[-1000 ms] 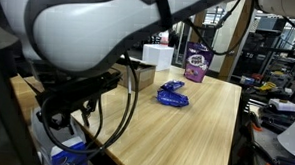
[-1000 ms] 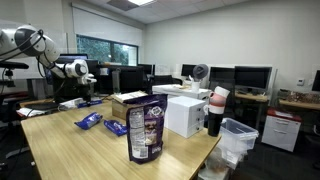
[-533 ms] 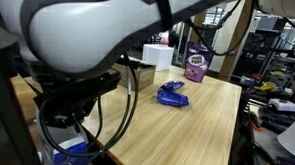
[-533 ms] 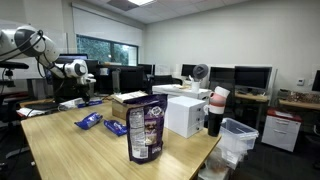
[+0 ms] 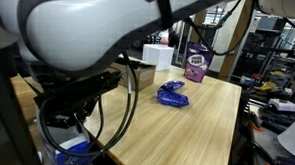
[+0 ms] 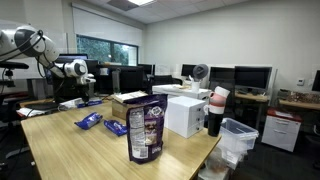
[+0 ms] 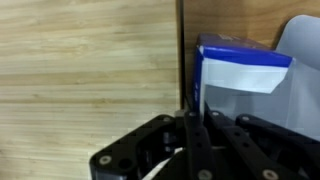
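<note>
In the wrist view my gripper (image 7: 190,135) is shut, its two dark fingers pressed together with the edge of a blue-and-white box between them. It hovers over the light wooden table (image 7: 80,70), right beside a dark seam. The rest of the blue-and-white box (image 7: 240,72) lies just past the fingertips on the right. In an exterior view the gripper (image 6: 88,79) hangs above the far left end of the table (image 6: 60,140). Much of the near exterior view is filled by the white arm (image 5: 90,25).
On the table lie blue packets (image 6: 89,120) (image 5: 172,94), an upright purple bag (image 6: 146,130) (image 5: 196,63), a white box (image 6: 186,115) and a cardboard box (image 6: 130,100). Desks with monitors (image 6: 250,78) and a bin (image 6: 237,138) stand around.
</note>
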Action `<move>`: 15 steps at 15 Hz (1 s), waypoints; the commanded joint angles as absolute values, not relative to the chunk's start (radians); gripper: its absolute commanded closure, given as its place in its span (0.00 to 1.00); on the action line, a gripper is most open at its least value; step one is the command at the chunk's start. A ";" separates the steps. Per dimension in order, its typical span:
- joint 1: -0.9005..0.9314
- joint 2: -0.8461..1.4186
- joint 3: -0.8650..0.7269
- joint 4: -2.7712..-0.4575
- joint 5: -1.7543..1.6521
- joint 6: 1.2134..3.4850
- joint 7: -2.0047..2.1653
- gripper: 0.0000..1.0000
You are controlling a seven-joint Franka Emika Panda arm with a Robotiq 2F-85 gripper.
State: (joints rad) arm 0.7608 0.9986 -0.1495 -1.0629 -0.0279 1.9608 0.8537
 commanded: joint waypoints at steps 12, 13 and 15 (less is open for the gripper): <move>0.745 0.994 -0.136 -0.978 -0.010 1.827 0.835 0.94; 0.742 0.996 -0.133 -0.977 -0.007 1.821 0.832 0.73; 0.739 0.999 -0.130 -0.973 -0.006 1.810 0.833 0.64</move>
